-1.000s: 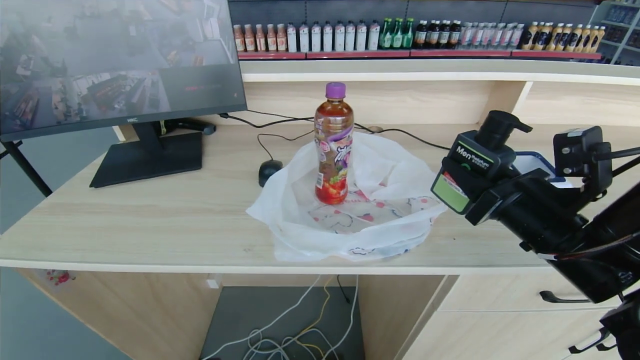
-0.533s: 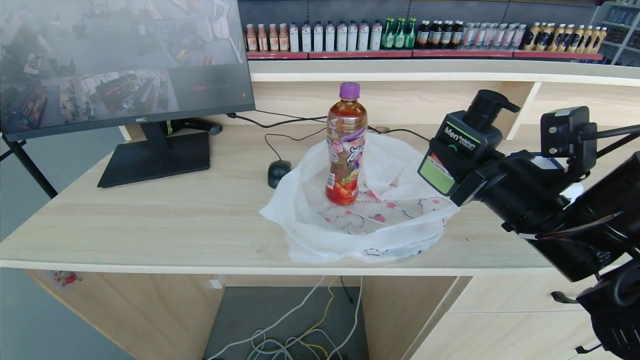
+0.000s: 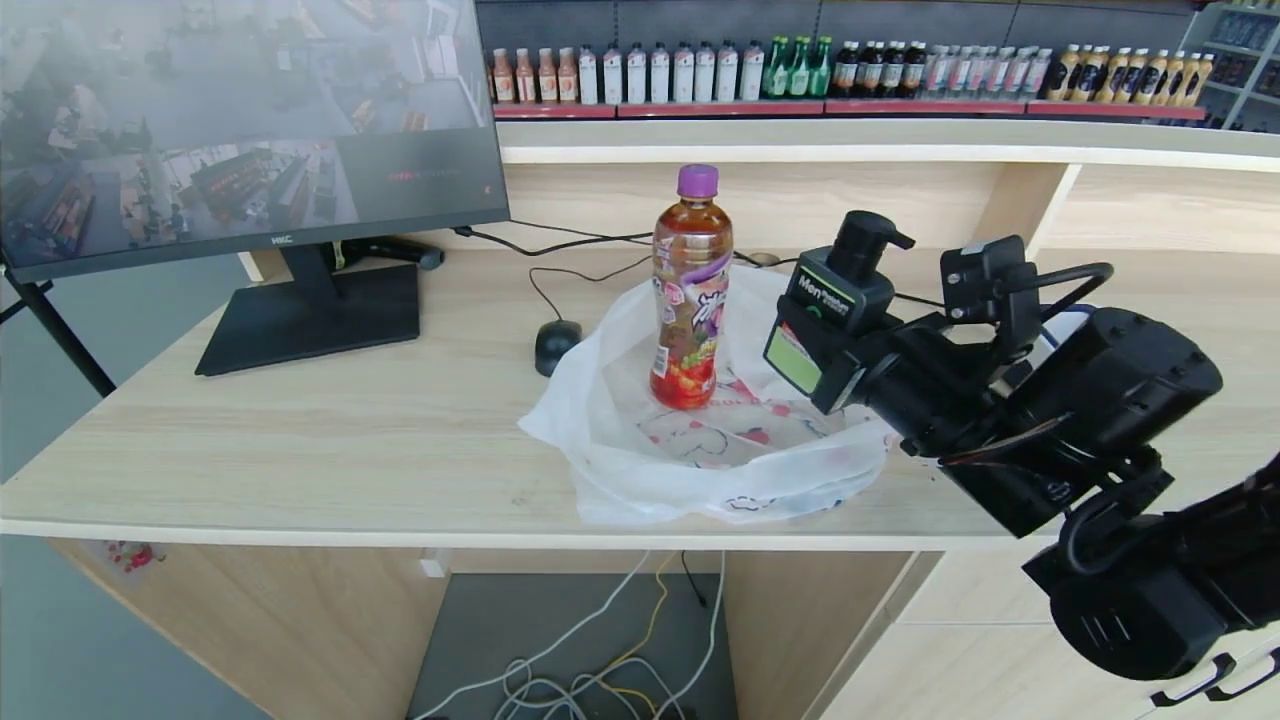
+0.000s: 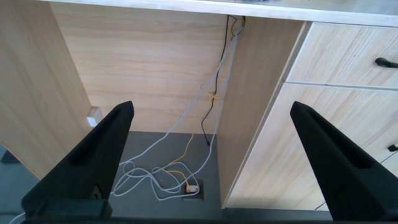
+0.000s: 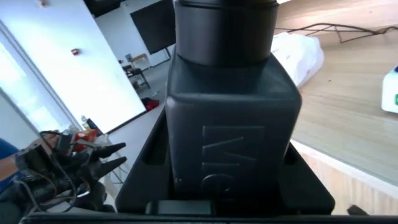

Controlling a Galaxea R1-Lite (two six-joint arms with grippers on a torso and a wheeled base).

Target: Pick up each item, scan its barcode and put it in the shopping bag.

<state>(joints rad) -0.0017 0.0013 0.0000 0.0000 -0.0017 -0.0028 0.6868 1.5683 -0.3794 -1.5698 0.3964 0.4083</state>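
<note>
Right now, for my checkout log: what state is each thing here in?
shopping bag: open, slumped on the counter.
drink bottle: upright, capped, inside the shopping bag.
pump bottle: tilted, clamped in the right tool.
left tool: open, empty.
monitor: on.

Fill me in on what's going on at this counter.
The right gripper has its jaws shut on a black pump bottle, held tilted in the air by the right edge of the white shopping bag on the wooden counter. A purple-capped drink bottle already stands upright in the bag. The left gripper hangs open and empty below counter level, by the drawers.
</note>
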